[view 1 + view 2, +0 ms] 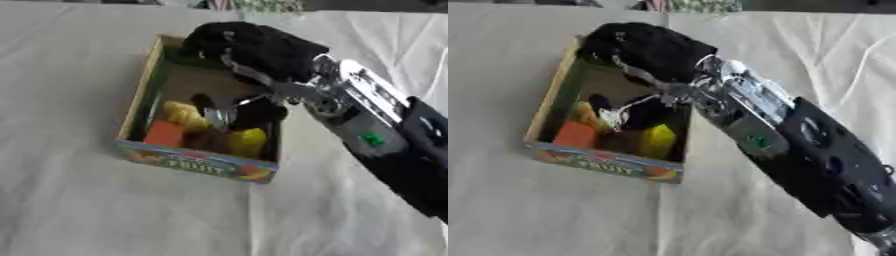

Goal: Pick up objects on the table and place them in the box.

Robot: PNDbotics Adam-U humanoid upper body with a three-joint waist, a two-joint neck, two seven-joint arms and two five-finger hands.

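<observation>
White cloth [79, 210], creased in places, covers the whole table, and on it sits a shallow cardboard box [197, 163] with a colourful printed front panel. Seen from the left eye, the robot's right hand [254, 47] comes in from the right on a silver and black arm and hangs over the far half of the box, its black back turned to the camera and its fingers reaching left over the far wall; whether those fingers are curled round anything cannot be told, because the hand's own bulk hides them. Below it, in the near half of the box, lie an orange block [164, 134], a yellow piece [248, 141] and a paler yellow item [182, 113], with something dark and something metallic between them that cannot be made out. From the right eye the same arrangement shows, the box standing left of centre with the hand above its far end, and the cloth around the box carries no loose object in either view. The left hand appears nowhere. Judging by this, the task looks nearly or wholly finished: several items are already in the box, and what is left seems to be any release under way and drawing the hand clear.
</observation>
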